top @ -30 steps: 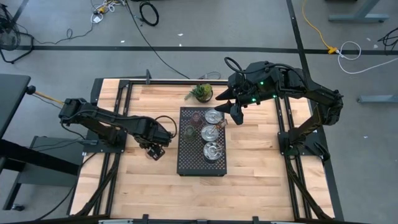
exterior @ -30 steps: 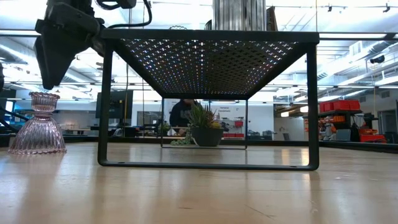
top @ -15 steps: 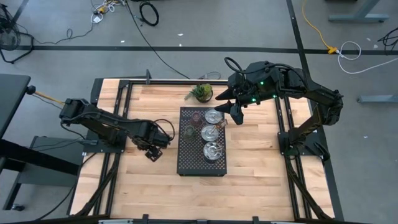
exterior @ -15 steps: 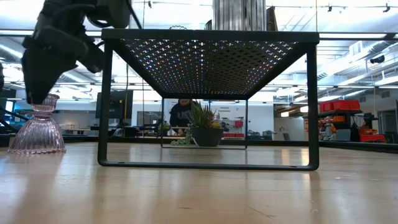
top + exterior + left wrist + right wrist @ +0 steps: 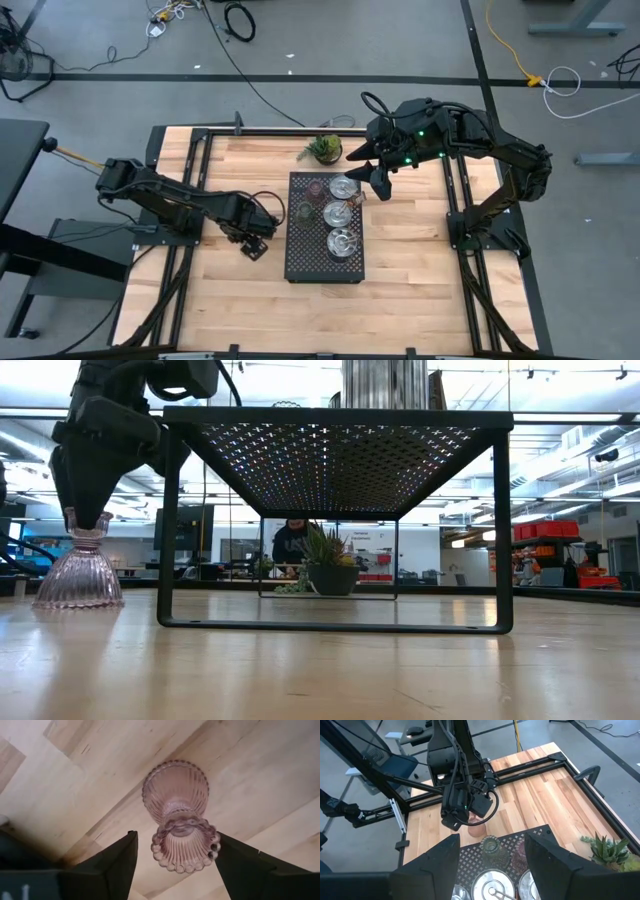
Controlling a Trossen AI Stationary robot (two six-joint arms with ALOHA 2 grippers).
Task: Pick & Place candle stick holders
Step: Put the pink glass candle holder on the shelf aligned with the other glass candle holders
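Wood tabletop carries our pink glass holder, upright just left of the black tray. It has shifted slightly toward the tray, and our left gripper has dropped around its beaded rim, jaws open either side, no grip yet. Two holders and three silver canisters sit on the tray; our right gripper waits there, jaws apart, empty.

black perforated tray mid-table in front of me, standing on thin legs, small green potted plant just behind its far edge, wood tabletop, cables on grey floor, person in bkgd
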